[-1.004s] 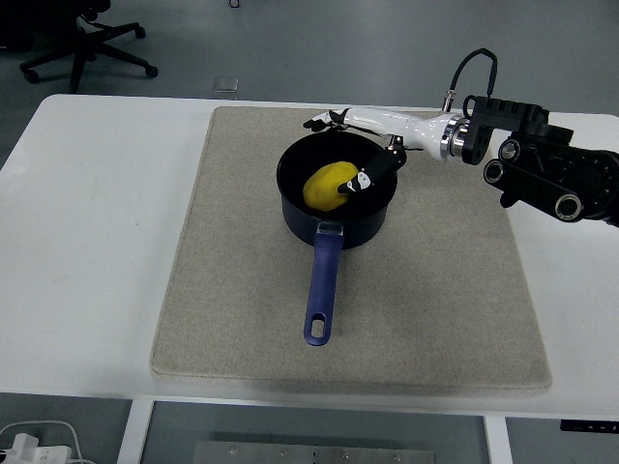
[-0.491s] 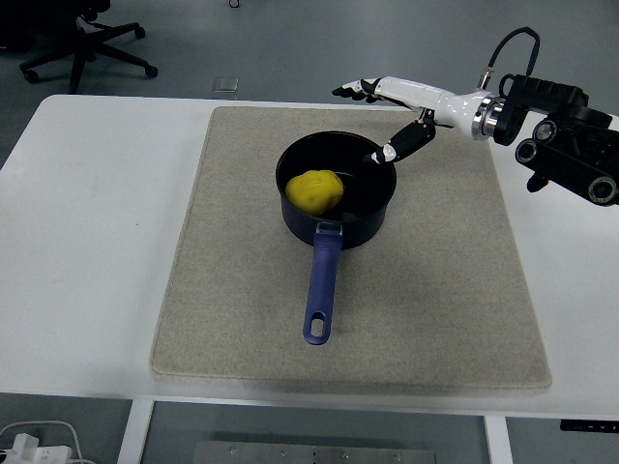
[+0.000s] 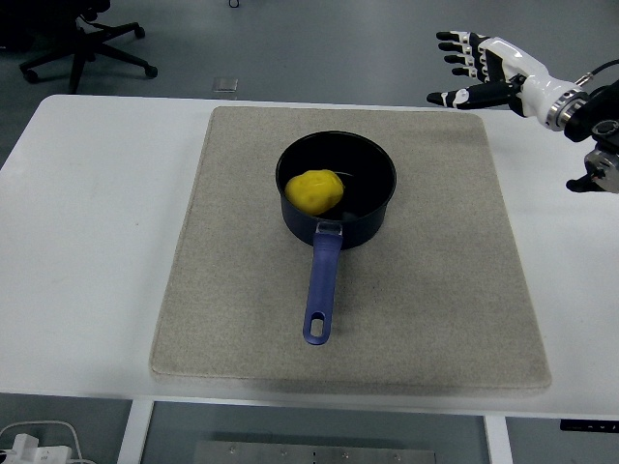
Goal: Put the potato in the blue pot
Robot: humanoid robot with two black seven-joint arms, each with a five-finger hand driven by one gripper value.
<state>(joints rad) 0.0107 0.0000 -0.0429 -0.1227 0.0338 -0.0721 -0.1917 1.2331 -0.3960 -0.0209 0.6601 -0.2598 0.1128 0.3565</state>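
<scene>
A yellow potato (image 3: 313, 191) lies inside the blue pot (image 3: 372, 217), toward its left side. The pot stands on a beige mat (image 3: 232, 290) with its blue handle (image 3: 320, 290) pointing at the table's near edge. My right hand (image 3: 466, 70) hovers high at the upper right, well clear of the pot, with its fingers spread and nothing in them. The left arm does not show.
The beige mat covers the middle of the white table (image 3: 87, 242). An office chair base (image 3: 87, 43) stands on the floor at the back left. A white plug and cable (image 3: 29, 443) lie below the table's near left edge.
My right hand let go of the potato inside the pot, then rose and pulled back to the upper right. The potato settled at the pot's left side.
</scene>
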